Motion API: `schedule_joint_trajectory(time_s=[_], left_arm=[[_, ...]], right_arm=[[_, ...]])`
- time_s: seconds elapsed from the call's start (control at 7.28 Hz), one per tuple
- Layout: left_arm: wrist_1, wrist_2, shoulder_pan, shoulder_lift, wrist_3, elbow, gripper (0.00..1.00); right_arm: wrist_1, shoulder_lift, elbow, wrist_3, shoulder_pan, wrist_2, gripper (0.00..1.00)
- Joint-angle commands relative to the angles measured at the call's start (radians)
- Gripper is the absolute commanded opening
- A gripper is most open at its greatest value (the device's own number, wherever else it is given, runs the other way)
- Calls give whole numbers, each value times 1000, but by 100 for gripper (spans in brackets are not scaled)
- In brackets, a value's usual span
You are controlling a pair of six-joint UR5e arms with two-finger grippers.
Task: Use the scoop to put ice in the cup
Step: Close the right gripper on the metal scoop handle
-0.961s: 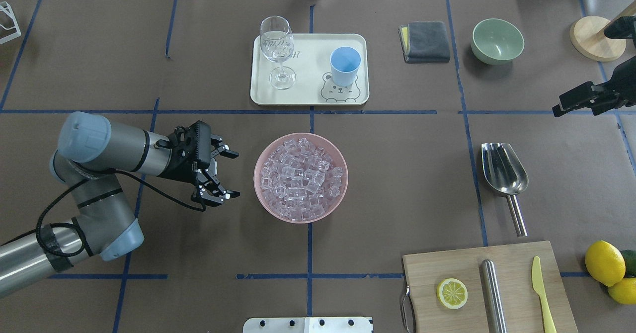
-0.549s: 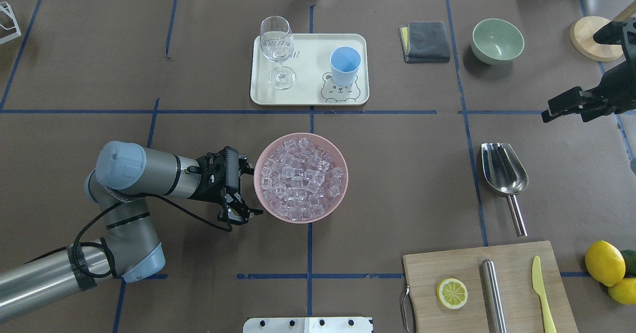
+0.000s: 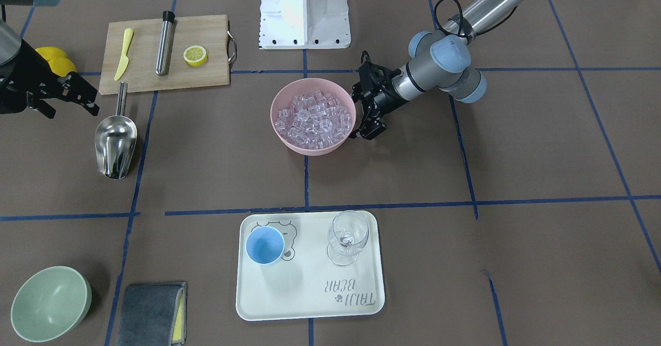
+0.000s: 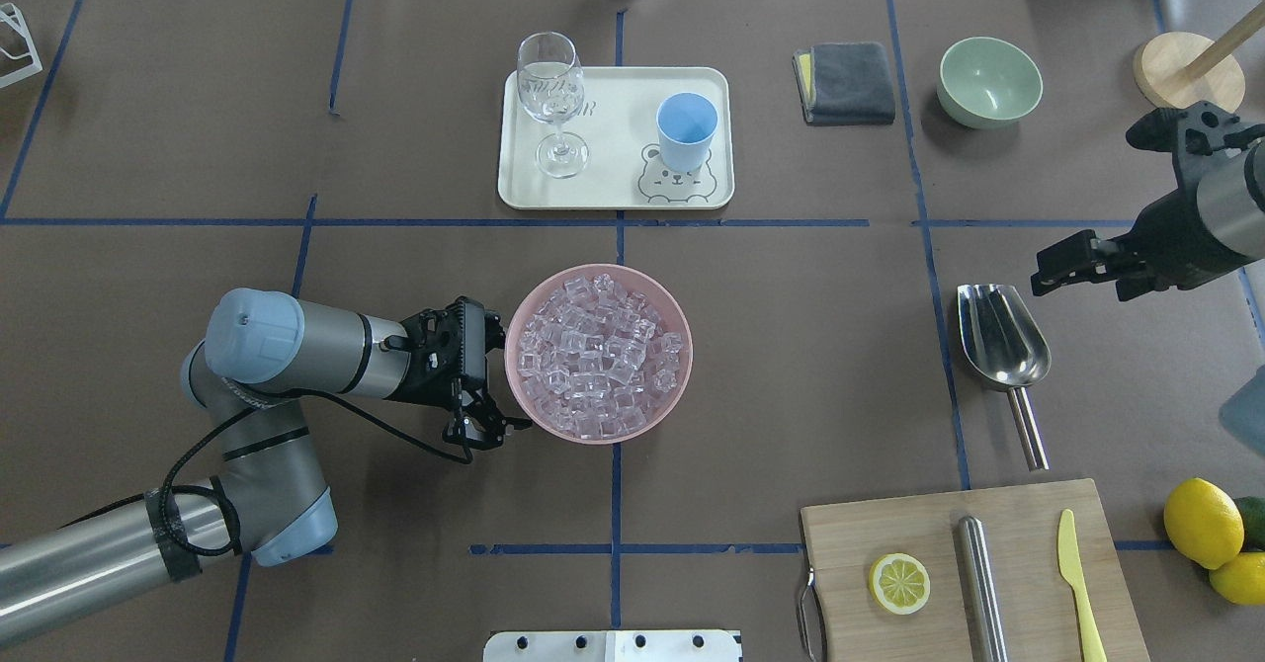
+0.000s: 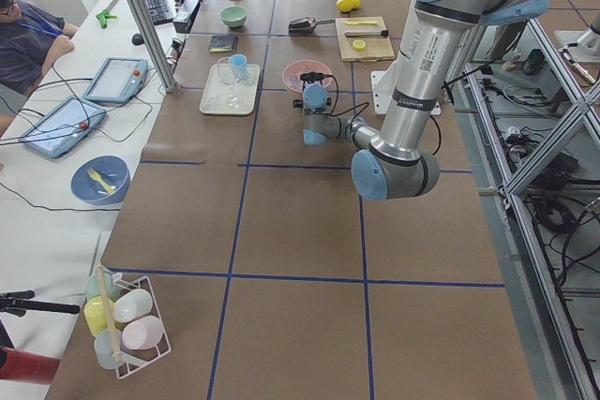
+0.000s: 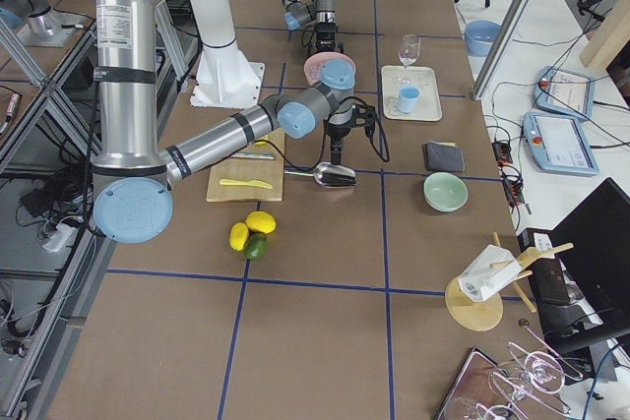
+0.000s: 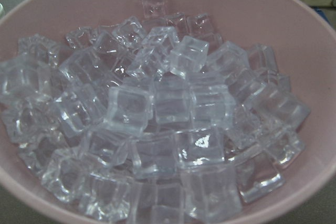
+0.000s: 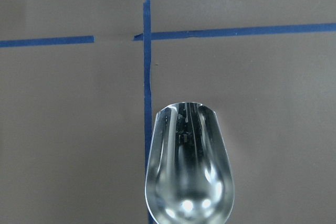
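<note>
The ice (image 4: 598, 351) fills a pink bowl (image 4: 688, 351) at the table's middle; the left wrist view is filled by these cubes (image 7: 157, 119). My left gripper (image 4: 499, 375) slants down against the bowl's left rim, open, holding nothing. The steel scoop (image 4: 1000, 336) lies on the table at the right, its handle toward the robot. My right gripper (image 4: 1062, 272) hovers open just right of the scoop's far end, apart from it; its wrist view looks down into the scoop's trough (image 8: 189, 171). The light-blue cup (image 4: 686, 128) stands upright on the cream tray (image 4: 613, 183).
A wine glass (image 4: 550, 89) shares the tray. A grey cloth (image 4: 845, 82) and a green bowl (image 4: 989, 79) sit at the far right. A cutting board (image 4: 889, 524) with a lemon slice, steel tube and yellow knife lies near the scoop's handle, with lemons (image 4: 1201, 522) beside it.
My left gripper has moved right, from clear of the pink bowl up to its left rim. My right gripper has come left and nearer, toward the scoop's far end.
</note>
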Motion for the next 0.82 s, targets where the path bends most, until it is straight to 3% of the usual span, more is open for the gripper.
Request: schedule_joint_trajectory(time_s=[0.0,0.27,0.69], left_arm=[[-12,2,0,0,-1,0,100],[-12,2,-1,1,-1,0,100],[-12,2,-1,1,-1,0,100]], right_arm=[[101,-73,6,112,-170,-145,100],[170,-115,1,160,-233,-157,99],[173,-124,-40,180,-306,-190,86]])
